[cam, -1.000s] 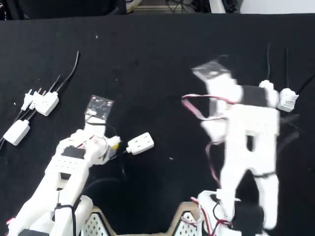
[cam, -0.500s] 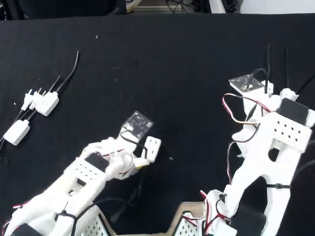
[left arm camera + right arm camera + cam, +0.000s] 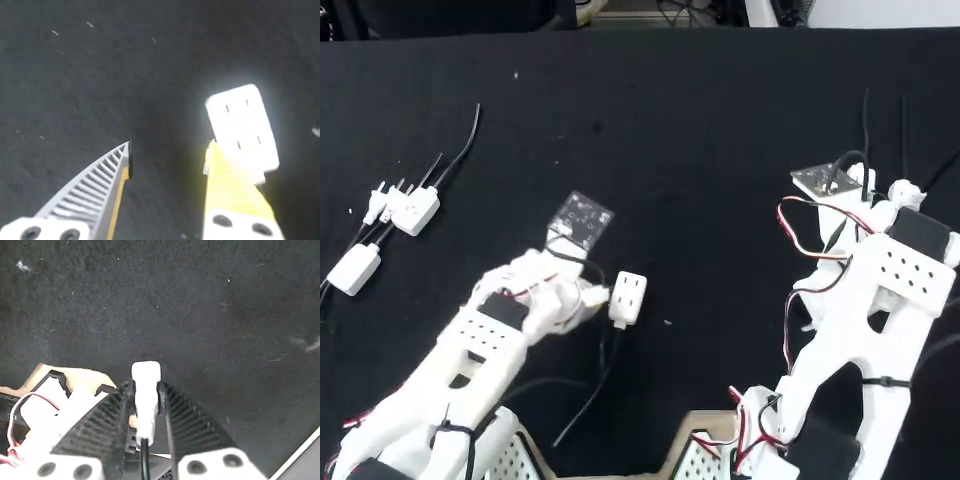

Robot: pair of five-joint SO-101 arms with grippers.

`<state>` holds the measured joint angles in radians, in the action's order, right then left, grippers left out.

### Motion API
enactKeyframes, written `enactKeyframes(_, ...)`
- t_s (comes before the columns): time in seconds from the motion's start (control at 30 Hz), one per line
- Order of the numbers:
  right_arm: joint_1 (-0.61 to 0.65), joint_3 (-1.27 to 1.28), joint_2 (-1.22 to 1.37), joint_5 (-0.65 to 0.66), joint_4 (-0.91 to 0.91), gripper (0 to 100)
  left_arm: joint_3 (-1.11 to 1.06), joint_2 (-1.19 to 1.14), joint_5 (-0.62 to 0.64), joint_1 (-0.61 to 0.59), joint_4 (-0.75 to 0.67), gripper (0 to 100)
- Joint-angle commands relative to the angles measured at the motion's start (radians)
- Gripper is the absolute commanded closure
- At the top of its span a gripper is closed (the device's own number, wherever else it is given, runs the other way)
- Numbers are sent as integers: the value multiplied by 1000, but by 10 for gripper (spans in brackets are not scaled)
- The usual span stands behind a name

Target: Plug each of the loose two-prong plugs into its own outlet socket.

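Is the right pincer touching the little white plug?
Touching. In the right wrist view, the right pincer squeezes the white plug from both sides, with no gap showing.

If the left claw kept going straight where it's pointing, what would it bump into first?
Probably the white socket block, sitting right at the tip of the left claw's yellow finger. The gap beside it faces only black table, though depth is unclear.
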<state>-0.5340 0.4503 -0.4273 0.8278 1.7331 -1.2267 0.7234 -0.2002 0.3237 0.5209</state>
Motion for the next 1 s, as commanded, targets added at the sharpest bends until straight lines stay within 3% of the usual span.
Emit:
enactKeyframes(0.0, -14, -7, -41, 9, 28, 988, 25, 9, 9, -8, -104, 758)
enactKeyframes(0.13, -14, -5, -41, 9, 29, 988, -12, 9, 9, -4, -178, 758)
enactKeyframes(0.47, 44, 25, -45, -18, 26, 988, -15, 0, 9, -7, -186, 758)
enactKeyframes(0.67, 46, 33, -180, -20, 26, 988, 84, -169, 14, -8, -176, 758)
enactKeyframes(0.97, 77, 179, -395, -14, 26, 988, 137, -241, 18, 117, -176, 758)
